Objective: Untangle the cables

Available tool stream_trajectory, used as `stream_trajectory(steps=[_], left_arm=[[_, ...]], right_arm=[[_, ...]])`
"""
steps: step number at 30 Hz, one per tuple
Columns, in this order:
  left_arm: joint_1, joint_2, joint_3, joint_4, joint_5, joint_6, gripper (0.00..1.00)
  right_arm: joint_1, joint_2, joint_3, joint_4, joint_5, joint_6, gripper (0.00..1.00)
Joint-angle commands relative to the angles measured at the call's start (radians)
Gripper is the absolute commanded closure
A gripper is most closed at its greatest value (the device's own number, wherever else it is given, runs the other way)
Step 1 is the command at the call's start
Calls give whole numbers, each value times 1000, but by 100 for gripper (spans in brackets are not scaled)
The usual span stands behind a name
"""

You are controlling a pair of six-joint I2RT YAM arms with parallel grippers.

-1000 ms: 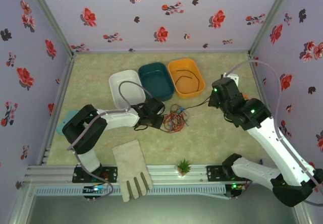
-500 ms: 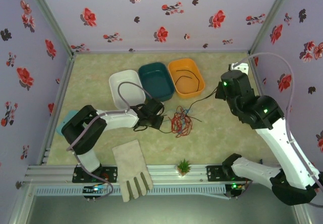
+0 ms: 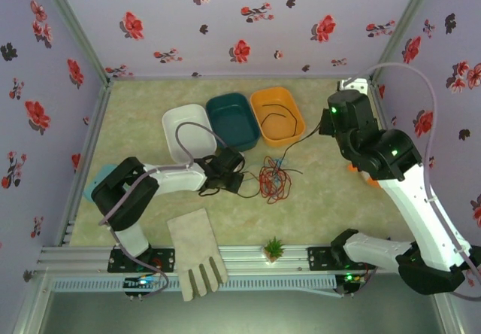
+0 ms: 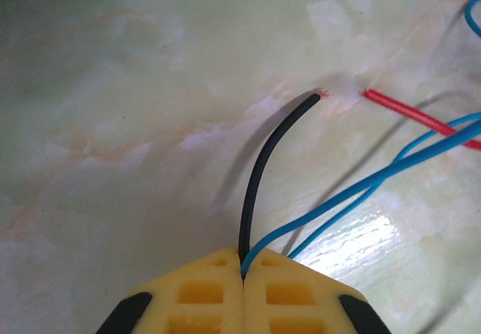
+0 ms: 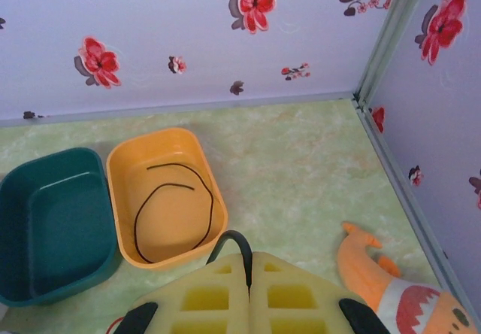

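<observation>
LEFT TO RIGHT: The left gripper (image 4: 243, 257) is clamped shut on a short black cable end (image 4: 259, 161) low over the marbled table (image 4: 113, 123). Strands of blue cable (image 4: 391, 170) run in beside its jaws, and a red cable (image 4: 406, 110) tip lies just beyond. From above, the red-and-blue tangle (image 3: 272, 181) sits on the table just right of that gripper, on the near side of a white bin (image 3: 180, 127), a teal bin (image 3: 234, 119) and an orange bin (image 5: 161, 153) holding a loose black loop (image 5: 174, 186). The right gripper (image 5: 248, 262) is closed on a black cable (image 5: 229, 234) stretched up from the tangle, with an orange soft toy (image 5: 368, 270) near the right wall.
</observation>
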Motion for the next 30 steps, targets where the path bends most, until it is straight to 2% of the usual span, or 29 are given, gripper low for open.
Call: stream_trajectory(steps=[1,10,19,30], left_arm=[[-7,-52,-30,-22,-20,22,100],[-7,-70,-91,-37,-24,17,100],[-7,-113,-147,-48,-31,12,100],[-7,-249,-205,-159,-80,17,100]], right_arm=[[-5,-13,26,34,-7,-19,100],[-5,-7,133,-16,1,-47,100],[-5,45,342,-70,85,-121,100],[-6,107,521,-108,215,-238,100]])
